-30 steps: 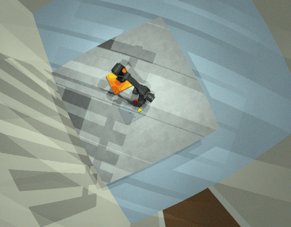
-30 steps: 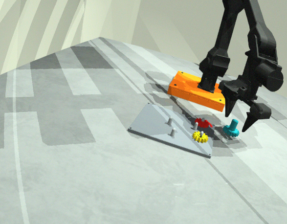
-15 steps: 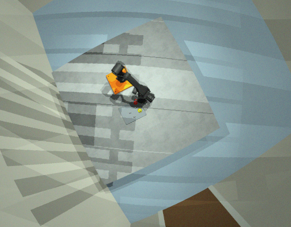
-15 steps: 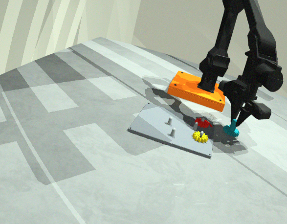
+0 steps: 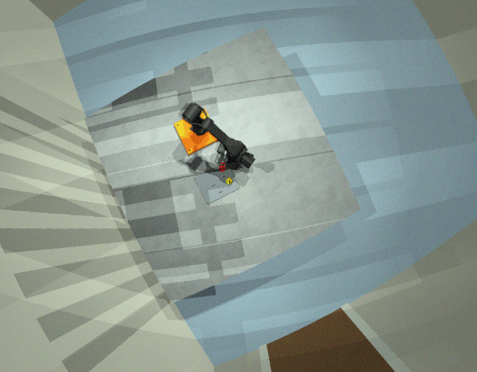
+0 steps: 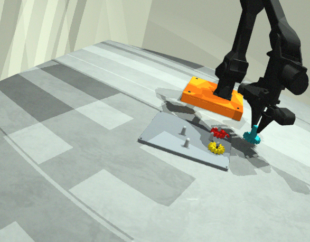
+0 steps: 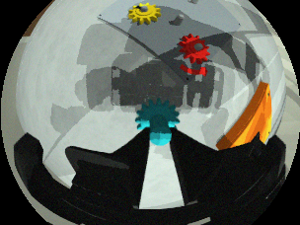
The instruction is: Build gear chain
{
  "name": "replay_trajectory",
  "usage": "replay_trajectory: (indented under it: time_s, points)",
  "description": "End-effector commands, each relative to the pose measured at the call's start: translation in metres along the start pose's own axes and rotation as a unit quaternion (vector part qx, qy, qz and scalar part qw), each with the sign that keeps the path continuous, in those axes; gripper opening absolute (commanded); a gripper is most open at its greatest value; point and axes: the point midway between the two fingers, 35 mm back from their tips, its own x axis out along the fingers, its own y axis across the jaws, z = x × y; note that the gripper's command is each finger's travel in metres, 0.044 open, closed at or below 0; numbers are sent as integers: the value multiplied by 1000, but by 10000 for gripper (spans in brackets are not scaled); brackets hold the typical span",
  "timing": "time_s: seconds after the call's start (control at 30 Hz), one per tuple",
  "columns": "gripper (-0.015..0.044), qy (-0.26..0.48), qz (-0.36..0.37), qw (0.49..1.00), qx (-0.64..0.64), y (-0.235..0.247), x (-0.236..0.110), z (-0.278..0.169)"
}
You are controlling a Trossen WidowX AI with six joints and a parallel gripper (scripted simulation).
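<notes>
My gripper point(image 6: 256, 129) point(image 7: 160, 131) is shut on the upright handle of the cyan gear point(image 6: 252, 138) point(image 7: 158, 111), beside the board's red-gear side. The gear is upright, at or just above the table; the exact gap cannot be told. The grey board point(image 5: 203, 188) point(image 6: 158, 125) carries the red gear point(image 5: 223, 167) point(image 6: 218, 132) point(image 7: 192, 48) and the yellow gear point(image 5: 231, 180) point(image 6: 216, 148) point(image 7: 144, 14). One empty peg point(image 6: 211, 136) point(image 7: 177, 20) stands between them. Two more empty pegs, one point(image 6: 184, 131) and another point(image 6: 187, 143), stand farther across. In the top view, the arm hides the cyan gear.
The orange base plate point(image 5: 193, 140) point(image 6: 210, 101) point(image 7: 252, 123) lies behind the board, near the red gear. The red arrow point(image 7: 193, 71) is beside the red gear. The black arm point(image 5: 223, 136) point(image 6: 276, 68) reaches over from the base. Shadows cross the board and table.
</notes>
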Motion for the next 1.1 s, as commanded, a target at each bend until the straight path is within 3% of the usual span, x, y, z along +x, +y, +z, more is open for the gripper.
replay_trajectory:
  time_s: [0.0, 1.07]
  points:
    - [0, -3, 2, 1000, 1, 3, -11, 1]
    - [0, -3, 2, 1000, 1, 8, -81, -1]
